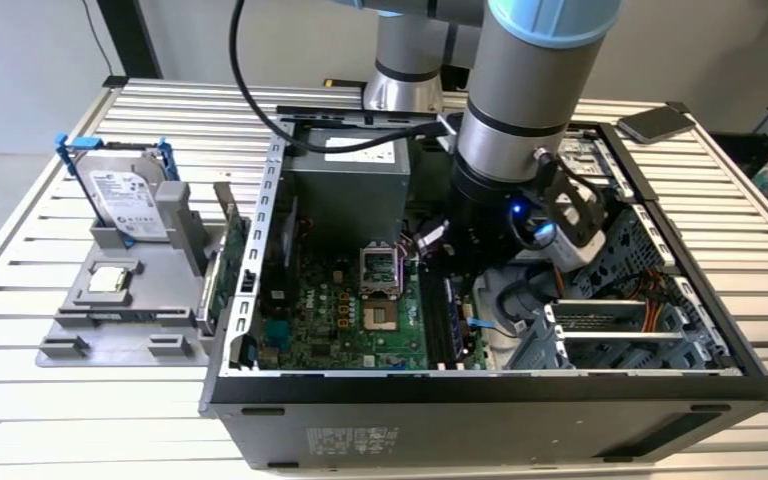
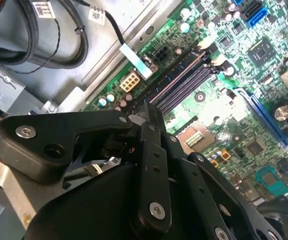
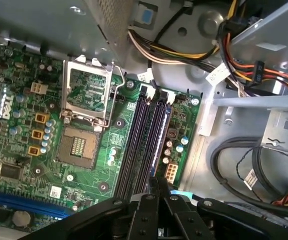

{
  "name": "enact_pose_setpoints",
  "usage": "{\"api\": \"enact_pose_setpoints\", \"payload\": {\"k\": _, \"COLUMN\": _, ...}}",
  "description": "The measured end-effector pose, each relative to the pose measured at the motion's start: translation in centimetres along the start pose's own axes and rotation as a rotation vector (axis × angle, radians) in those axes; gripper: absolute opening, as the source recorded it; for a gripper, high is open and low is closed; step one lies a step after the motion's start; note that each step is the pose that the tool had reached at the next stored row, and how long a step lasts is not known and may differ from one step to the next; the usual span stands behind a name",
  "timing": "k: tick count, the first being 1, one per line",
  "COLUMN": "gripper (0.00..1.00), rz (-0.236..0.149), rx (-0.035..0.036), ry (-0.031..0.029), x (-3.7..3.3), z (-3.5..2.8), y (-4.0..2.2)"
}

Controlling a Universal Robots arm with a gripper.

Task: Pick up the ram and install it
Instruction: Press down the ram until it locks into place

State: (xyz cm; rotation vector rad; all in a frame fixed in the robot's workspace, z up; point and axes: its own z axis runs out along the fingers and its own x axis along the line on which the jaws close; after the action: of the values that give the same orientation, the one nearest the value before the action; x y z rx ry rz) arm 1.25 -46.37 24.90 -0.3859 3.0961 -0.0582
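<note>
Seemingly, ram (image 3: 159, 145) edge-on in slot, under closed hand (image 3: 158, 186).

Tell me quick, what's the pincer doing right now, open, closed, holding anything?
Pincer: closed, apparently on the ram, which stands edge-on in line with the motherboard's black slots.

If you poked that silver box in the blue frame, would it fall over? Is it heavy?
The silver hard drive in the blue frame stands tall and upright in the grey plastic holder, so a sideways poke might tip it, though the holder probably steadies it. Its metal shell looks stiff, and it is likely heavy for its size.
</note>
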Motion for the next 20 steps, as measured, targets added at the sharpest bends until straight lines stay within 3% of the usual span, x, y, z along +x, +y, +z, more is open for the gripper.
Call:
{"api": "enact_pose_setpoints", "payload": {"k": 15, "gripper": 0.0, "rz": -0.087, "rx": -0.0014, "ry": -0.0034, "x": 0.0, "z": 0.0, "y": 0.0}}
{"api": "enact_pose_setpoints", "payload": {"k": 20, "gripper": 0.0, "rz": -0.15, "rx": -0.0024, "ry": -0.0059, "x": 0.0, "z": 0.0, "y": 0.0}}
